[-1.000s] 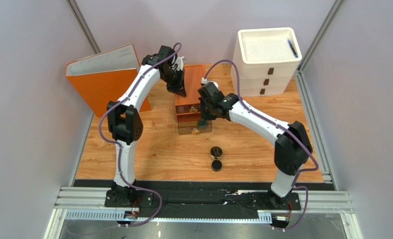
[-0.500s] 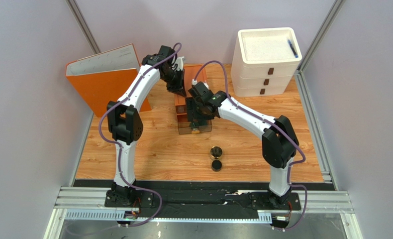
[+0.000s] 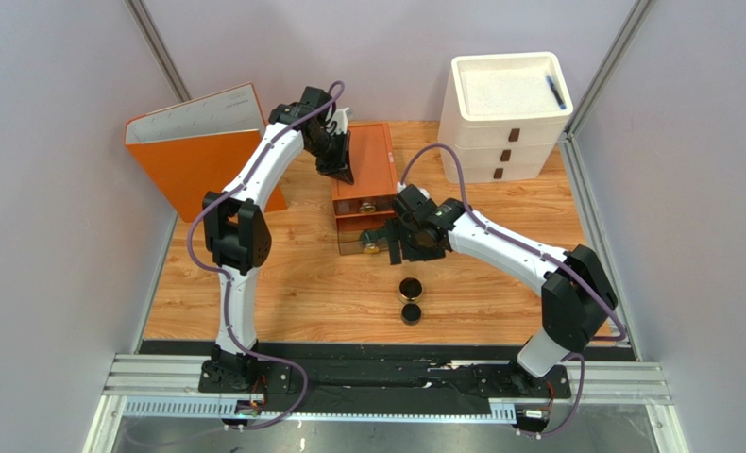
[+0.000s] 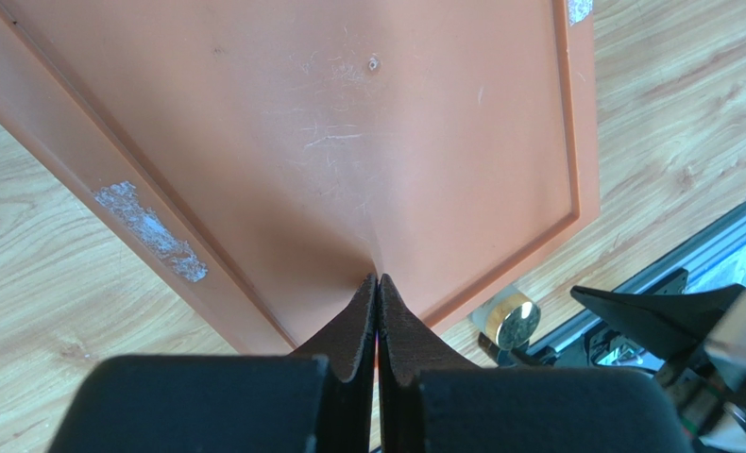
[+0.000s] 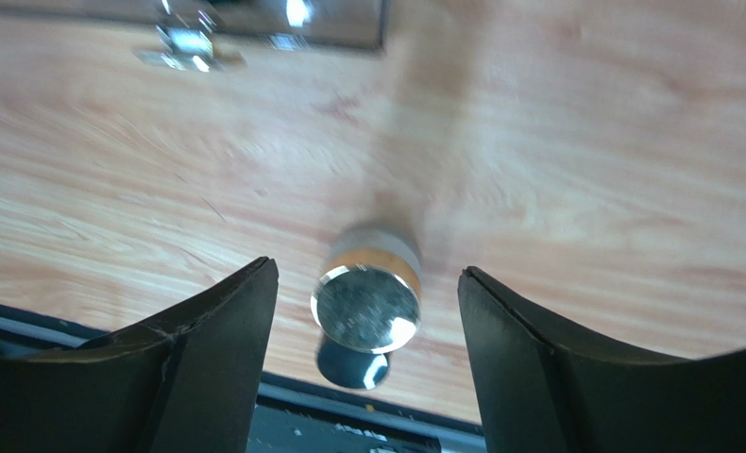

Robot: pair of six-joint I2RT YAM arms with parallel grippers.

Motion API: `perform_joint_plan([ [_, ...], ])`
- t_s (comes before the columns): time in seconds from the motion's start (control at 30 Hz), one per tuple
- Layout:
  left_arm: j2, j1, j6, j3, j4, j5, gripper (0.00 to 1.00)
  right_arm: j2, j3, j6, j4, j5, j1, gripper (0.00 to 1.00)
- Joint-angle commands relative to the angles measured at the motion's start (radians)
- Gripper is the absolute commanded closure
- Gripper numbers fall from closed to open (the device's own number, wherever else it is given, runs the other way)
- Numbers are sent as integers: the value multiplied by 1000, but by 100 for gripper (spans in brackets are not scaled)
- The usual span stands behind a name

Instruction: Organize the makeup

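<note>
Our right pincer (image 5: 367, 274) now hangs back from the orange drawer unit (image 3: 375, 156), released above the round gold jar (image 5: 367, 304) on open surface (image 5: 584, 189); our left pincer (image 4: 377, 281) presses clenched near the unit's top edge.

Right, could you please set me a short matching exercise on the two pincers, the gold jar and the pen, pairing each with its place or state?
Things:
1. left pincer
2. right pincer
3. round gold jar
4. black pen

Place or state:
A. lying on top of the white drawer unit
B. open
C. standing on the table beside the small black pot
D. shut

Pairs: 1-D, 2-B, 3-C, 4-A.
</note>
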Motion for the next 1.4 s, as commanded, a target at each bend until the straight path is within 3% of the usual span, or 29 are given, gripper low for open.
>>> perform_joint_plan([
  [0.0,-2,2,31,-45,-49,-39,100,-56,-88,24,-8,-37,8,25],
  [0.47,-14,2,32,-111,-26,-37,100,111,-105,44,12,-80,72,26],
  [0.57,-16,2,34,-111,-26,-40,100,153,-100,58,-23,-58,77,31],
  [0.67,-16,2,35,-110,-28,-43,100,127,-115,80,-23,-32,78,100],
  [1.07,-14,2,35,-107,-28,-45,100,-36,5,43,-13,115,80,100],
  [1.37,-13,2,38,-108,-32,-51,100,134,248,-8,-13,141,77,100],
])
